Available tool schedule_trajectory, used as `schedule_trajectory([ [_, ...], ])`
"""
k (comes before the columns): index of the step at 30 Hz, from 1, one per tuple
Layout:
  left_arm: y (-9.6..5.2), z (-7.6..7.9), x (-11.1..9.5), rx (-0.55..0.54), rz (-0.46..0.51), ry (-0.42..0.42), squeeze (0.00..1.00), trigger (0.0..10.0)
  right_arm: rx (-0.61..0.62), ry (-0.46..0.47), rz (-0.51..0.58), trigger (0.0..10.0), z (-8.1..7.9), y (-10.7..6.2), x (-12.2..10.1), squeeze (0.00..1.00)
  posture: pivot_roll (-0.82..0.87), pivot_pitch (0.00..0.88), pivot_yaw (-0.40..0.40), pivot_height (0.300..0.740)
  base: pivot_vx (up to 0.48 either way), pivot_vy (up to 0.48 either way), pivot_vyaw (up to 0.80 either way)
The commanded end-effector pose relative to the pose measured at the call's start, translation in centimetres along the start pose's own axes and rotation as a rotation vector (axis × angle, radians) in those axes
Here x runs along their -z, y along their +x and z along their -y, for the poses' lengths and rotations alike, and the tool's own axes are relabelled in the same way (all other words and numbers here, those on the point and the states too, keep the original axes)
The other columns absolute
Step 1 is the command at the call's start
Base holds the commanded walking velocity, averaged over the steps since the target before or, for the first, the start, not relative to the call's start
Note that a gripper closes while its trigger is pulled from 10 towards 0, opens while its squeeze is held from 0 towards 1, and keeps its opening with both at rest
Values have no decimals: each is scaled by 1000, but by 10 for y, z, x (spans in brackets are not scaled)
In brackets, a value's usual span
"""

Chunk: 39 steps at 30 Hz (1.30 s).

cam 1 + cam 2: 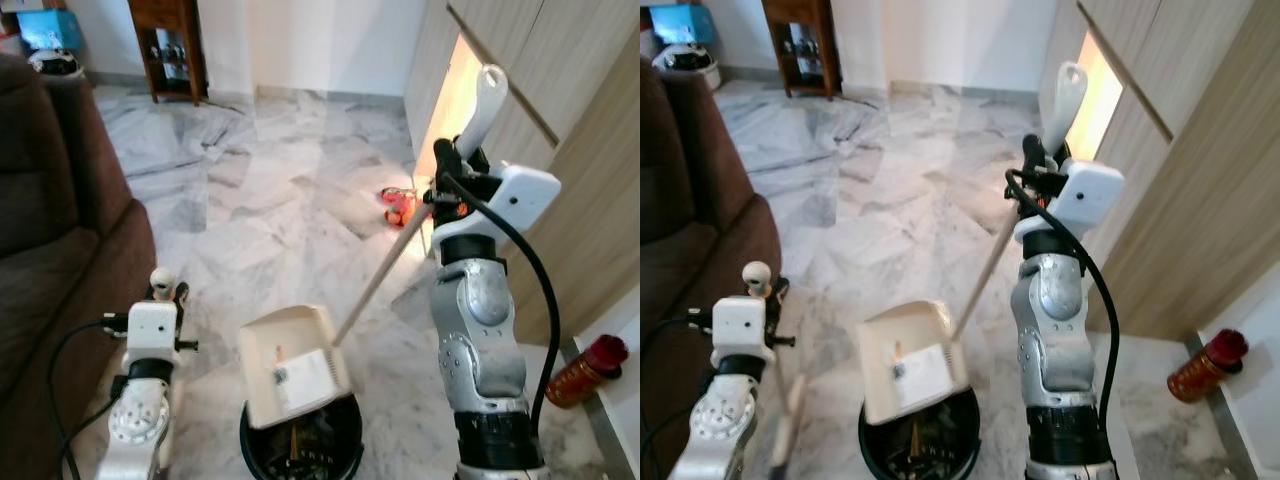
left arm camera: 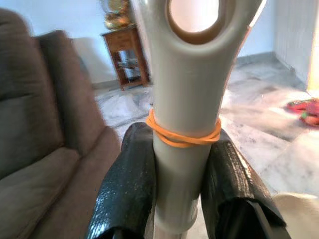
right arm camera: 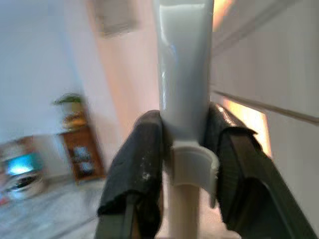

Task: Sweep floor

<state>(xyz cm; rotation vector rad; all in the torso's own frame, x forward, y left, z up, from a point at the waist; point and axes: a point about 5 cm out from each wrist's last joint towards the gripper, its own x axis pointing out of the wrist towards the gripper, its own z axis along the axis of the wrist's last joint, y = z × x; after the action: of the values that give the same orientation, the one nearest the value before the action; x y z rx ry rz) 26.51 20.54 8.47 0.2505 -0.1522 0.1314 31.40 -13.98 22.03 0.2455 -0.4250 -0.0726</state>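
1. The right gripper (image 3: 185, 149) is up high on the right, jaws clamped on the white handle of the dustpan (image 1: 292, 364), just above a white collar on the shaft.
2. That long handle slants down and left from the grip, and the cream dustpan sits tipped over the black bin (image 1: 300, 445) at the near edge, its lower lip inside the bin's rim.
3. A white label is stuck on the pan's inner face.
4. The left gripper (image 2: 184, 164) is low on the near left, jaws closed around the pale broom handle (image 2: 185, 99), right below an orange rubber band (image 2: 182, 137) wrapped round it.
5. In the right eye view the broom's shaft (image 1: 788, 415) runs down beside the left arm, blurred.
6. Marble floor (image 1: 270, 190) stretches ahead; brown sofa (image 1: 60, 200) on the left, wooden cabinets (image 1: 570, 120) on the right.
7. Far off, a wooden side cabinet (image 1: 170, 45) stands by the wall; something red (image 1: 400, 205) lies on the floor near the cabinets.
8. A red bottle (image 1: 588, 368) stands at near right.
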Motion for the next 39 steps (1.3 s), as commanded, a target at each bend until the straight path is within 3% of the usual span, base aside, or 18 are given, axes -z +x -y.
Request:
schedule_trajectory([
  [1,4,2,-14,9,72,-14,0,10000,-14,16,83,10000,-5,5,-16,0,91,0,-13,740,0,0,0],
  [7,4,2,-13,6,70,-12,0,10000,-54,24,95,10000,-10,2,-16,0,92,0,-13,740,0,0,0],
  [16,4,1,-14,5,74,-13,0,10000,-227,-14,164,10000,-37,-8,-22,0,88,0,-9,740,0,0,0],
  [23,4,1,-15,8,75,-12,0,10000,-300,-41,179,10000,-50,-15,-20,0,86,0,-6,740,0,0,0],
  [27,4,1,-15,11,78,-14,0,10000,-435,7,228,10000,-78,-30,-26,0,83,0,0,740,0,0,0],
  [36,6,2,-16,23,83,-15,0,10000,-584,-7,284,10000,-103,-51,-31,0,76,0,15,740,0,0,0],
  [39,7,2,-16,27,84,-15,0,10000,-644,-52,312,10000,-108,-57,-33,0,75,0,17,740,0,0,0],
])
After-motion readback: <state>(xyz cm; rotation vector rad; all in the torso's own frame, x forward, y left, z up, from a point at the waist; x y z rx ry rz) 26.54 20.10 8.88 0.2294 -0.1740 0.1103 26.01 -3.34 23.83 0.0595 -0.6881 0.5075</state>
